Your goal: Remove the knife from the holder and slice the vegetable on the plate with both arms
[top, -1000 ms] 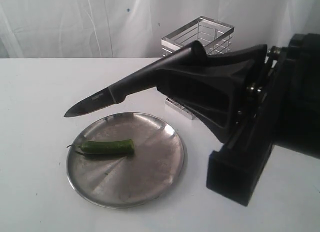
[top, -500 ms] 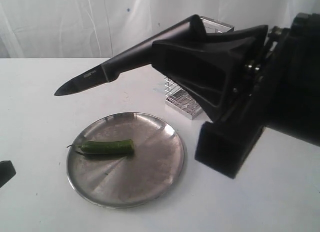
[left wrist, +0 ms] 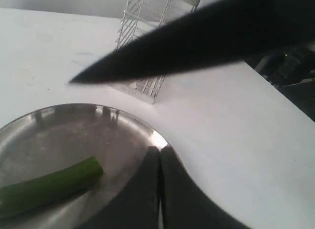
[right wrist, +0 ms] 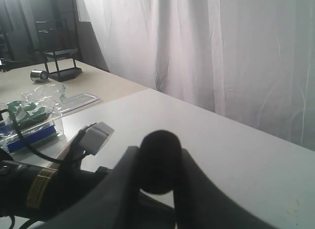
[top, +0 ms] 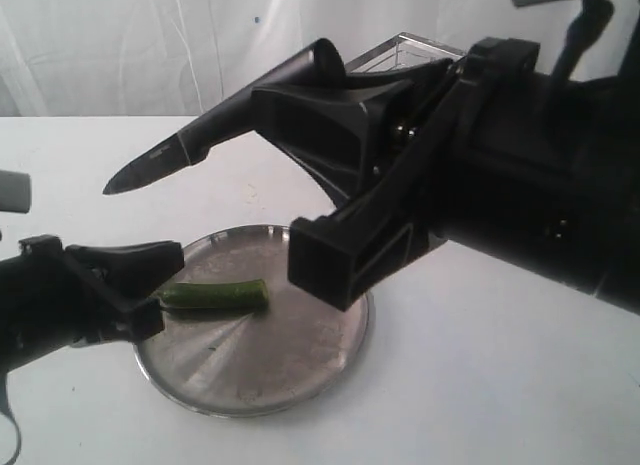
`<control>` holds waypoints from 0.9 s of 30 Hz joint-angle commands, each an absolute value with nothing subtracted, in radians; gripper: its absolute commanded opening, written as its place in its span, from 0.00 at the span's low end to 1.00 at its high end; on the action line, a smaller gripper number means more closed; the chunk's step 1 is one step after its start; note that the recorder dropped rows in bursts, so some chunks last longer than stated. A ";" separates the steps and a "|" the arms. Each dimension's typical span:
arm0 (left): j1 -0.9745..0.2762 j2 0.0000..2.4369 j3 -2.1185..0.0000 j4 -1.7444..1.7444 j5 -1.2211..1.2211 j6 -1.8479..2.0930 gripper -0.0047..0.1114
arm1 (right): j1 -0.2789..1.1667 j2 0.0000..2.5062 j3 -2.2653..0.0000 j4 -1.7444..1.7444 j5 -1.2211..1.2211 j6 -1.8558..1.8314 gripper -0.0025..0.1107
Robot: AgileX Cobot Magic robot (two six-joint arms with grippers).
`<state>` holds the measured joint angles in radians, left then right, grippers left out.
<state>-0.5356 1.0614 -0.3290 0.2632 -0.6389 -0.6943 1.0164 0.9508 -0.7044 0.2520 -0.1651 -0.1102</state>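
Note:
The black knife [top: 160, 162] juts out to the left above the table, its handle clamped in my right gripper [top: 272, 97]. The handle's butt [right wrist: 158, 160] sits between the fingers. The blade [left wrist: 172, 51] points over the far side of the steel plate [top: 290, 355]. On the plate lies the green vegetable [top: 222, 295], its flat cut end [left wrist: 96, 169] facing right. My left gripper [top: 165, 280] is shut and empty at the plate's left side, by the vegetable's stem end. Its tips [left wrist: 158, 150] are apart from the vegetable. The wire holder [top: 412, 51] stands behind the right arm.
The bulky right arm [top: 520, 175] fills the right half of the exterior view and hides most of the holder [left wrist: 146, 88]. A white curtain hangs behind the white table [top: 480, 385]. A side table with bags and boxes [right wrist: 34, 115] stands beyond the left arm [right wrist: 39, 189].
The right gripper has moved the knife a little at the same height, with the blade further left. The left arm has come in from the left to the plate's edge.

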 commanded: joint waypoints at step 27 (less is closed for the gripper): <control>-0.542 1.140 -0.408 0.255 -0.608 -0.537 0.04 | 1.015 1.102 -0.709 0.237 0.102 -0.135 0.02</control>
